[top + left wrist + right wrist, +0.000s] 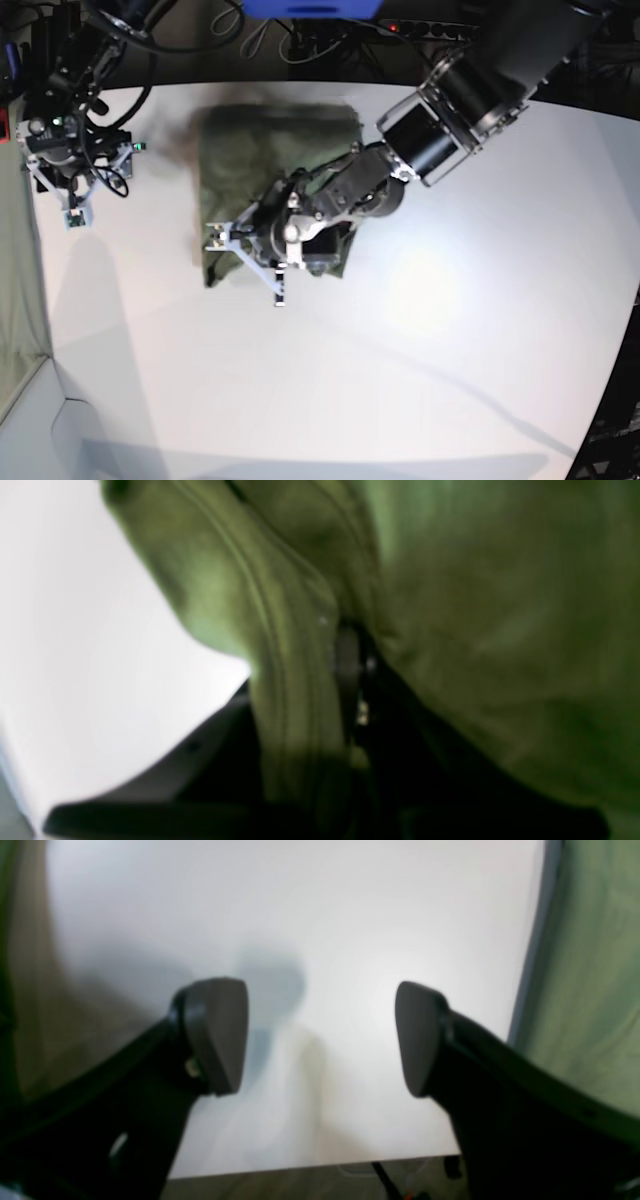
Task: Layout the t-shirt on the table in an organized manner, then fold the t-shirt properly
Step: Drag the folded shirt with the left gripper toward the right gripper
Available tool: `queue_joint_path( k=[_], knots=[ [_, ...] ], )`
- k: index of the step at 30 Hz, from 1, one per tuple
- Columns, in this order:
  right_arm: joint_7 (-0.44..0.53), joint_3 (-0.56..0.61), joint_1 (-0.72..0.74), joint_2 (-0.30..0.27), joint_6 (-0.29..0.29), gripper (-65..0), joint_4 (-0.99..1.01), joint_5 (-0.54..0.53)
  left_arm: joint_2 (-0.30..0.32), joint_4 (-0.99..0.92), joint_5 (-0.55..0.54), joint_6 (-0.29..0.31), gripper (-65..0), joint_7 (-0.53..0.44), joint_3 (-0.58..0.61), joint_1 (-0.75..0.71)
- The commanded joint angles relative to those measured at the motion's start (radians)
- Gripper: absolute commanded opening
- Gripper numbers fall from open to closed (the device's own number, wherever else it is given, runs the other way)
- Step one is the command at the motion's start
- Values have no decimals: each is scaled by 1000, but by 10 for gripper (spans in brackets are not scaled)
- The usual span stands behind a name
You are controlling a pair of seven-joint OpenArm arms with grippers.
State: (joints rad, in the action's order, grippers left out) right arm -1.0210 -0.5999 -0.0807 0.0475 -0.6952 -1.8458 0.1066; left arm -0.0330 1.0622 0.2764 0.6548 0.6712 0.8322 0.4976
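Observation:
The olive-green t-shirt [270,150] lies bunched in a rough rectangle on the white table [450,350], toward the far left. My left gripper [240,258] reaches across from the right and sits at the middle of the shirt's near edge. In the left wrist view this gripper [350,680] is shut on a stitched hem of the t-shirt [500,605], and cloth fills most of the frame. My right gripper [75,210] hangs left of the shirt, apart from it. Its fingers [220,1035] stand wide open over bare table [325,915], with nothing between them.
A greenish-grey cloth strip [15,300] hangs along the table's left side and also shows as cloth [585,990] at the right of the right wrist view. Cables and a power strip [420,25] run behind the far edge. The table's edge curves at the right [610,380].

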Motion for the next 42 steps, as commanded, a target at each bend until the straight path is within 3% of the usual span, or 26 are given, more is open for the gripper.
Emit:
queue_joint_path(
  k=[1, 5, 14, 17, 21, 23, 31, 42],
  knots=[
    [15, -5, 5, -7, -3, -189, -19, -8, -5, -15, 16, 6, -648, -12, -3, 16],
    [15, -7, 3, -7, -3, -189, -19, -6, -6, -50, 40, 1, -648, -54, -4, 16],
    [11, -2, 2, -5, -3, -189, -19, -8, -2, -56, 44, -2, -628, -47, -3, 16],
    [9, 1, 3, -5, -3, -189, -19, -8, 0, -56, 44, -7, -514, -46, -3, 17],
    [9, 1, 3, -5, -3, -189, -19, -8, 5, -46, 45, -8, -285, -44, -4, 23],
    [8, 2, 3, -5, -3, -189, -19, -8, 14, -43, 45, -8, -225, -44, -4, 36],
    [11, 2, 3, -5, -3, -189, -19, -8, 26, 10, 45, -8, -218, -44, -6, 88],
    [15, 4, 11, 15, -3, -189, -19, -9, 40, 128, 45, 0, -218, -44, -116, 85]
  ],
)
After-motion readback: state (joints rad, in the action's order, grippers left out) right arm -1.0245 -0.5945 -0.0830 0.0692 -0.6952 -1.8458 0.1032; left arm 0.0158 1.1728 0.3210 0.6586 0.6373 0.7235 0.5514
